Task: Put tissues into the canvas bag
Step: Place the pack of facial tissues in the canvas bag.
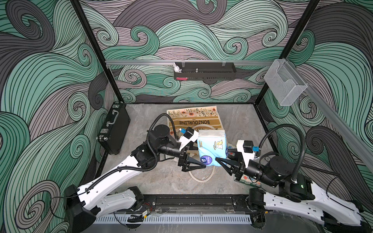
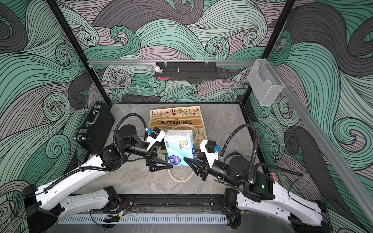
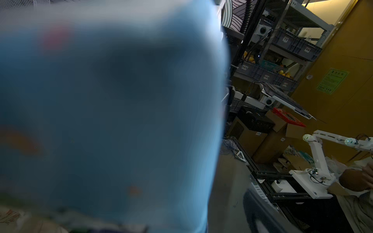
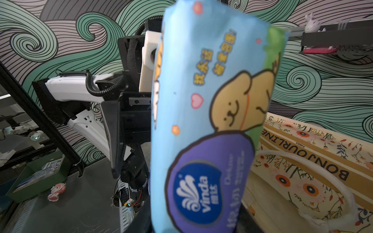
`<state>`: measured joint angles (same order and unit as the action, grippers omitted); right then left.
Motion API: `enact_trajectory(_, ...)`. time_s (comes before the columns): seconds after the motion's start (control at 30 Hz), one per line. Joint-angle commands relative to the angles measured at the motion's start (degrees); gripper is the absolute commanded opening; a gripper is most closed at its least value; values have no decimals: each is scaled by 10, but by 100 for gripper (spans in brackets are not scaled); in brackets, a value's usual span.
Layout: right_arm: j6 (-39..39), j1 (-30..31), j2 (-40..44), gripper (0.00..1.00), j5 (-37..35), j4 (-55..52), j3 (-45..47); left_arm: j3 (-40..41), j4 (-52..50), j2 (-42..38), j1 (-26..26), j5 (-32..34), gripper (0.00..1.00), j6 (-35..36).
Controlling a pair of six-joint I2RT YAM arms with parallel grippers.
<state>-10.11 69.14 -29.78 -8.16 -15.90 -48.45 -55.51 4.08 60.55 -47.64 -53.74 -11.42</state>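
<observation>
A light blue cartoon-printed pack of tissues [image 1: 212, 148] hangs upright above the near end of the canvas bag [image 1: 192, 117], which lies flat on the table. My right gripper [image 1: 220, 163] is shut on the pack's lower end, and the pack [image 4: 212, 96] fills the right wrist view with a dark finger on either side. From the left, my left gripper [image 1: 203, 165] reaches the pack's lower corner and stands open. One of its fingers [image 4: 111, 131] is apart from the pack. The pack [image 3: 111, 111] blurs most of the left wrist view. Another pack of tissues [image 1: 247, 180] lies under my right arm.
A black briefcase [image 1: 114, 129] stands along the table's left edge. The bag's handle loop [image 1: 201, 178] lies on the table in front of the grippers. A black shelf [image 1: 204, 73] and a mesh basket [image 1: 284, 82] hang on the rails above.
</observation>
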Motion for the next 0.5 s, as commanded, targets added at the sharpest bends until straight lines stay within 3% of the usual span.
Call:
enact_trajectory(0.0,-16,-3,15,43,-38,101,30,-12,45,-4,-10,23,91,-29)
enact_trajectory(0.17,-39,-3,12,43,-28,139,53,-1,72,-7,-13,64,87,-54)
enact_trajectory(0.23,-49,-3,12,43,-24,153,61,-3,71,-5,-12,68,80,-55)
enact_trajectory(0.3,-55,-3,15,43,-23,165,69,-5,70,-3,-13,68,70,-54)
enact_trajectory(0.4,-57,-3,20,45,-27,160,71,-16,34,-5,-13,72,43,-26)
enact_trajectory(0.47,-53,-3,26,51,-30,136,68,-38,-35,-10,-13,71,39,28)
